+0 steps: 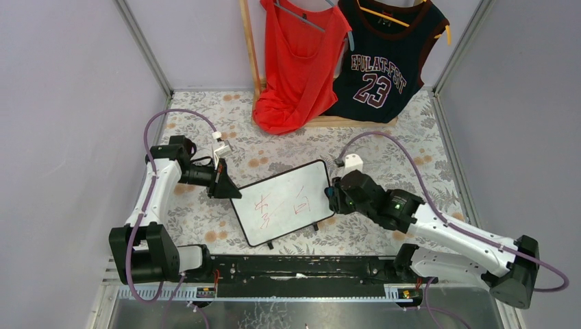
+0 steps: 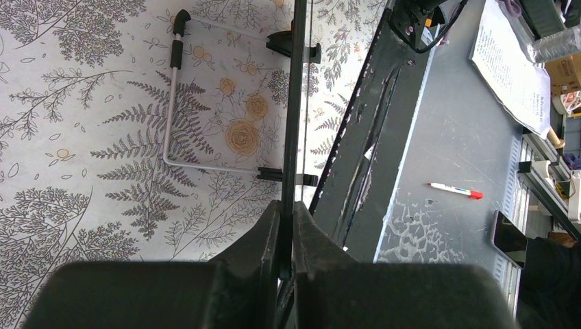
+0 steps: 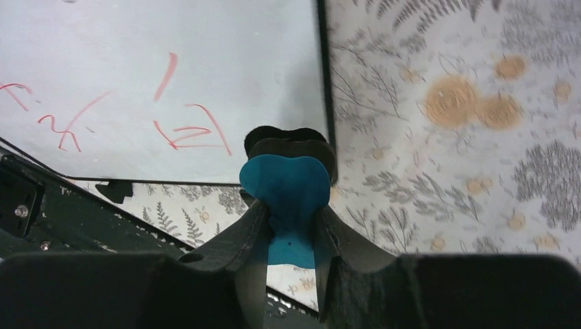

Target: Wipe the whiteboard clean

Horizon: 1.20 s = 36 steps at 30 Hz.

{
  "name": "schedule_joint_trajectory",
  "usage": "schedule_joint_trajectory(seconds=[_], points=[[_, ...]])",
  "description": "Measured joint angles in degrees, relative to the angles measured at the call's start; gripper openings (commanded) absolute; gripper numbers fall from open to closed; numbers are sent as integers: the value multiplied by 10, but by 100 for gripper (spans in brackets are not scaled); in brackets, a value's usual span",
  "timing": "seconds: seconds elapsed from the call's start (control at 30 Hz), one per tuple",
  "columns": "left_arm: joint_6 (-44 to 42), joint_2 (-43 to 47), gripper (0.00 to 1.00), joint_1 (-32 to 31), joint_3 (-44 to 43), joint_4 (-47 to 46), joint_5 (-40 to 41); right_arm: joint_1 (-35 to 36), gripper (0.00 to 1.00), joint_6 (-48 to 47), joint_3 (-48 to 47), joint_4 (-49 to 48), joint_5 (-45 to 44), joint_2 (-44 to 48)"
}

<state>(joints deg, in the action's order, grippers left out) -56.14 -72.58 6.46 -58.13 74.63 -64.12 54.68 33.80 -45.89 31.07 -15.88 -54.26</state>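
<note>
The tabletop (image 1: pixel 418 130) is covered by a pale cloth (image 2: pixel 89 137) printed with grey ferns and orange flowers. The whiteboard (image 1: pixel 284 202) sits over the middle of the cloth, its wire stand and black feet just above the print; whether it rests there cannot be told. On the far side of the whiteboard, a wooden rack (image 1: pixel 349 122) stands on the cloth, and the hem of a red top (image 1: pixel 277 113) pools beside it. On the near side of the whiteboard, a black rail (image 1: pixel 301 267) runs along the tabletop's edge. Beyond the rail is a scratched grey surface (image 2: pixel 466 137) with a marker pen (image 2: pixel 455 190) lying on it.
</note>
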Motion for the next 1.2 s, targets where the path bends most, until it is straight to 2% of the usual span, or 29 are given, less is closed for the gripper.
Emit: schedule_joint_trajectory(seconds=[0.2, 0.57, 0.9, 1.2], points=[[0, -1, 0, 0, 0, 0, 0, 66, 0, -70, -5, -111, -71, -65], [12, 19, 0, 0, 0, -2, 4, 78, 0, -152, -2, -271, -181, -96], [13, 18, 0, 0, 0, -2, 4, 169, 0, -171, -5, -317, -226, -186], [12, 11, 0, 0, 0, -2, 3, 204, 0, -170, -38, -349, -240, -232]])
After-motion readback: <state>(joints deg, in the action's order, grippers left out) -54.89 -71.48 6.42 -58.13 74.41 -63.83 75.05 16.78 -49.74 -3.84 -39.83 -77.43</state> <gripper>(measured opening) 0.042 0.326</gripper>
